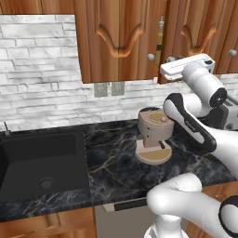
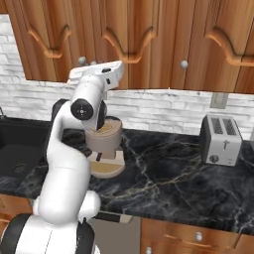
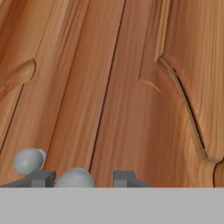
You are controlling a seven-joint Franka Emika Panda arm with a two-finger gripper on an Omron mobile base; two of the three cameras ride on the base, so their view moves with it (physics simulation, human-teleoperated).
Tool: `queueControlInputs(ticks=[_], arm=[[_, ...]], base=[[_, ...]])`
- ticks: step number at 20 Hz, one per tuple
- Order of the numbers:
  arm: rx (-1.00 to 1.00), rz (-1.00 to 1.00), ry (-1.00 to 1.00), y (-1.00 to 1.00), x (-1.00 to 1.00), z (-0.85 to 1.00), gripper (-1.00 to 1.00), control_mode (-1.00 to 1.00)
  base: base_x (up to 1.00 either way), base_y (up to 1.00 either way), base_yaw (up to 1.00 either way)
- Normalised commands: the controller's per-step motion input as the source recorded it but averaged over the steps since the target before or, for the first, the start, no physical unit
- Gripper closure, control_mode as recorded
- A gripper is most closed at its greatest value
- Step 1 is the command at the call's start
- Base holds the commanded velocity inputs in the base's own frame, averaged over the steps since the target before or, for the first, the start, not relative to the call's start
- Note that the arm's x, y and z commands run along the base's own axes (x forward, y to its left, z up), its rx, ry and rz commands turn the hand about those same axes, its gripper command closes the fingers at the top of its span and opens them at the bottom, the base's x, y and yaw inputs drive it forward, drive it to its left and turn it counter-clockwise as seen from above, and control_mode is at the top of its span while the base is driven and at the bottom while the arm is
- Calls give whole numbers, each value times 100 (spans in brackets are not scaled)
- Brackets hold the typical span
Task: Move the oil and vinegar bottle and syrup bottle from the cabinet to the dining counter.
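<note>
The cabinet (image 1: 121, 42) hangs on the wall above the black marble counter (image 1: 116, 158), and the claw (image 3: 78, 178) is raised right up against its lower door edge. In the hand view two small round silver knobs sit low in the picture: one knob (image 3: 74, 178) lies between the two dark finger tips, and the other knob (image 3: 28, 160) sits just beside the left tip. The finger tips (image 3: 43, 177) stand a little apart, one on each side of that knob; whether they actually press on it or have let go cannot be told, so the claw's state is unclear.

In the left base view one door stands slightly ajar, and through the narrow gap a slim bottle (image 1: 161, 35) with a light top shows, just above and beside the hand (image 1: 186, 65). It is inside the cabinet, close to the claw but behind the door edge. The squat brown bottle is hidden.

In the right base view the hand (image 2: 96, 72) sits at the bottom edge of the doors, near another knob (image 2: 184, 64) further right.

No brand, label or writing can be read anywhere.

Under the arm a beige coffee machine (image 1: 153, 135) stands on the counter. A sink (image 1: 42, 162) lies to the left, and a silver toaster (image 2: 221, 139) stands well apart to the right against the white brick wall (image 1: 42, 69).
</note>
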Motion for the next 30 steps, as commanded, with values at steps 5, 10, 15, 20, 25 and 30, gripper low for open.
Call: queueControlInputs(ticks=[5,10,15,20,25,30], arm=[[0,-18,0,-64,-59,12,100,-100],[0,-20,3,-84,-68,15,100,-100],[0,-17,8,-100,-73,16,100,-100],[0,-13,12,-100,-72,20,100,-100],[0,-10,14,-100,-66,21,100,-100],[0,-10,14,-94,-70,17,-100,-100]], base=[[0,0,0],[0,0,0],[0,0,0],[0,0,0],[0,0,0],[0,0,0]])
